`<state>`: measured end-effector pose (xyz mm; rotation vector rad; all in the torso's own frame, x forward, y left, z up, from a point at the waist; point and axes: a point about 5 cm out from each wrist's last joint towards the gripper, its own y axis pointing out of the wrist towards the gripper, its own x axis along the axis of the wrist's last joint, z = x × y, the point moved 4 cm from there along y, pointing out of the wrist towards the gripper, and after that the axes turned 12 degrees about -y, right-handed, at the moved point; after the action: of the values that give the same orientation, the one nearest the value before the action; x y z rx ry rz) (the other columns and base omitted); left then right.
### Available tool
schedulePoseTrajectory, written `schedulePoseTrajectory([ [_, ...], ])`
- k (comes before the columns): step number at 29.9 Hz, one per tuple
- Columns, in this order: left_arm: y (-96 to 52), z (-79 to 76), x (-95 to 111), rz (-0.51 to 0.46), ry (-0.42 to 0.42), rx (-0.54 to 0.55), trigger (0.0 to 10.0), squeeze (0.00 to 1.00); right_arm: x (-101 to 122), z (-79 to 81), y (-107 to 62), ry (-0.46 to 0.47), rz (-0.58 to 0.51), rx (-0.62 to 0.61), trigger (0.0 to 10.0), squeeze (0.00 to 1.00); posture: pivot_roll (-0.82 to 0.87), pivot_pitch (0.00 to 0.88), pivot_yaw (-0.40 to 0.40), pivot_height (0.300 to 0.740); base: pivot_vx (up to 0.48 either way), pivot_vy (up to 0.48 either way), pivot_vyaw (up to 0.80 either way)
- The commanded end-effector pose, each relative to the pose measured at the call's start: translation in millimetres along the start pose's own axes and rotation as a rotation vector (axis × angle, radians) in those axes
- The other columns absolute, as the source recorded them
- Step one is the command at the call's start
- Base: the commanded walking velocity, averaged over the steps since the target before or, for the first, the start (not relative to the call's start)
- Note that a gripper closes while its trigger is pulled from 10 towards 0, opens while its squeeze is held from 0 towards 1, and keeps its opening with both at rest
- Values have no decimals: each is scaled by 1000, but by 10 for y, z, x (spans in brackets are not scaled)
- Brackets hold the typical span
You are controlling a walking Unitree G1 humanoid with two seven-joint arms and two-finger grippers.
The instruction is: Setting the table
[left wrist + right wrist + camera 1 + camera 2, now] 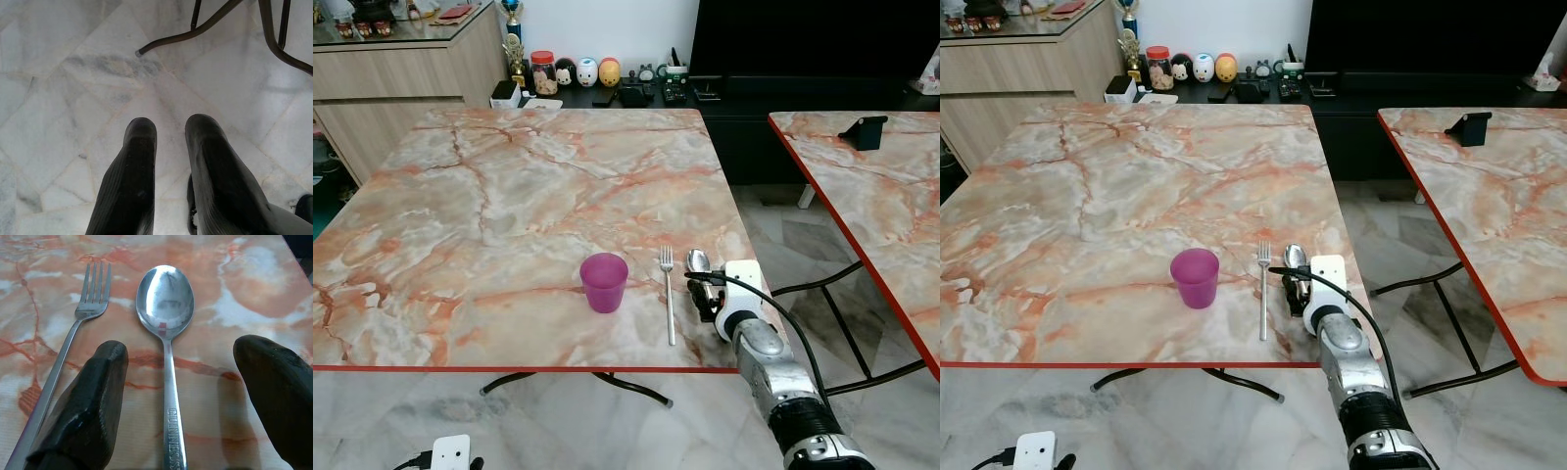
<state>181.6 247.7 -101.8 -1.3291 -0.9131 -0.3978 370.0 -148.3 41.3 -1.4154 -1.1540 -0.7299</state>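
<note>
A purple cup [604, 281] stands near the front edge of the marble table [509, 196]. To its right lies a silver fork [668, 294], and right of that a silver spoon [699, 264], both lying flat on the table, bowl and tines away from me. My right gripper [176, 382] is open and straddles the spoon's handle [171, 431], one finger [93, 401] on each side, without touching it. The left gripper [168, 142] hangs low over the floor, fingers slightly apart and empty.
A second marble table [881, 196] stands to the right, with a black stand [865, 131] on it. A dark shelf [636, 96] at the back holds a jar and small figurines. A wooden cabinet [401, 88] is at the back left. Black table legs [205, 27] cross the tiled floor.
</note>
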Motion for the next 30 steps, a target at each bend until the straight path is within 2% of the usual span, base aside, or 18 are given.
schedulePoseTrajectory([
  [1, -18, 2, -74, 32, 18, -3, 10000, 0, 41, 16, 27, -14, -7, 13, 10000, 0, 50, 0, 5, 740, 0, 0, 0],
  [12, -18, -12, -82, 35, 14, -4, 10000, 0, 68, 54, 87, -27, 2, 35, 9843, 0, 51, 0, 2, 740, 0, 0, 0],
  [13, -19, -14, -85, 36, 13, -4, 10000, 0, 75, 56, 95, -29, 2, 37, 4824, 0, 52, 0, 1, 740, 0, 0, 0],
  [14, -20, -15, -88, 37, 13, -4, 10000, 0, 78, 56, 100, -30, 3, 38, 2471, 0, 53, 0, 0, 740, 0, 0, 0],
  [16, -21, -18, -94, 39, 11, -4, 10000, 0, 81, 57, 106, -31, 3, 39, 0, 0, 53, 0, 0, 740, 0, 0, 0],
  [30, -34, -14, -127, 50, 10, -10, 10000, 0, -11, 38, 103, -34, 27, 31, 0, 0, 55, 0, 1, 740, 0, 0, 0],
])
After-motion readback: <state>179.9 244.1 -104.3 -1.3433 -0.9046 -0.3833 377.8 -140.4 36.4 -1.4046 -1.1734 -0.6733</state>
